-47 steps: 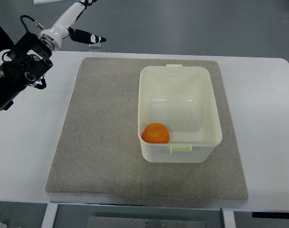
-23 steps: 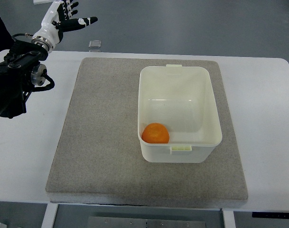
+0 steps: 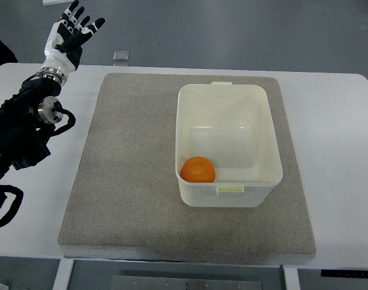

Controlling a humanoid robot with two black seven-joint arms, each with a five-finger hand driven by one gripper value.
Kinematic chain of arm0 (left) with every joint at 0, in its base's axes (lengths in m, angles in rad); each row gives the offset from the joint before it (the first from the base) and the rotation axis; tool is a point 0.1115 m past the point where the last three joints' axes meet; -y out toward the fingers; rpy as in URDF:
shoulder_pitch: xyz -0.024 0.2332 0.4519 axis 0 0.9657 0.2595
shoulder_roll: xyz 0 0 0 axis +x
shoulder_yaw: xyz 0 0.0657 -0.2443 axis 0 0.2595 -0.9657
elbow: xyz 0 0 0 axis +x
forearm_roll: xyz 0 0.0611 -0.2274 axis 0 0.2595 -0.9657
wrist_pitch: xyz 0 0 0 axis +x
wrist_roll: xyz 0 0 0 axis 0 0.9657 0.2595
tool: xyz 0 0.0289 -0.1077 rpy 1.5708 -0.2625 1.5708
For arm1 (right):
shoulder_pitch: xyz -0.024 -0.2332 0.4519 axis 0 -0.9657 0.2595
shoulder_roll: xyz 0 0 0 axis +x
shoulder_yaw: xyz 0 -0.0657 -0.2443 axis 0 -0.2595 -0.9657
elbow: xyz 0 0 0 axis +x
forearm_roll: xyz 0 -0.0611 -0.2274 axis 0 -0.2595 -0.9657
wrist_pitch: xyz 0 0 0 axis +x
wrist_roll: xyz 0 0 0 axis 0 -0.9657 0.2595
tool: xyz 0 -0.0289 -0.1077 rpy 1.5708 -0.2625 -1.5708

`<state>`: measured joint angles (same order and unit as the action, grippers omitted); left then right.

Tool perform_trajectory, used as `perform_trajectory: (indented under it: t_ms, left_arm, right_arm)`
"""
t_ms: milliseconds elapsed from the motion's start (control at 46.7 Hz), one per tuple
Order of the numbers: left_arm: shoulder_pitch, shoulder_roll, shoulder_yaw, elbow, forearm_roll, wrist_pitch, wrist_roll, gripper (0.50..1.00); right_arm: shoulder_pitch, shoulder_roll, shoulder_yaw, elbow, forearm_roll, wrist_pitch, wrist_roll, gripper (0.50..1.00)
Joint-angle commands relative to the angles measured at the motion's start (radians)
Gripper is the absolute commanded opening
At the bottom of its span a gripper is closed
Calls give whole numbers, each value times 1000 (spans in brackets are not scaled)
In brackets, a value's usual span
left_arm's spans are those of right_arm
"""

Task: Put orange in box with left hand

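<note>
An orange lies inside the white plastic box, in its near left corner. The box stands on a grey felt mat. My left hand is far from it, at the top left past the table's back edge, its white and black fingers spread and holding nothing. Its black arm runs along the left edge of the picture. The right arm does not show.
The mat lies on a white table. A small clear block sits at the table's back edge near my left hand. Grey floor lies beyond the table.
My left arm has swung back toward the left edge and the hand has turned, its fingers now pointing up and away. The orange and the box have not moved.
</note>
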<state>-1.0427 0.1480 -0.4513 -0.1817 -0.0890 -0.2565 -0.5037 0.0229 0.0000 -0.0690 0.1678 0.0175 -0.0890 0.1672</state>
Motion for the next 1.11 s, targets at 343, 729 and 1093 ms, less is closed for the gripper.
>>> perform_trajectory:
  t_ms: [343,729,1093]
  left_arm:
    - [-13,-27,-81,1,-23,-1,1,1000]
    - [-17,-25,-93,1,-26,45,2,999]
    - [-19,-27,-95,-7,-26,65,2,999]
  right_arm:
    - [0,0,0,-1,-1,0,0,932]
    - [0,0,0,-1,-1,0,0,932]
    - [0,0,-2,1,-2,0,2,932]
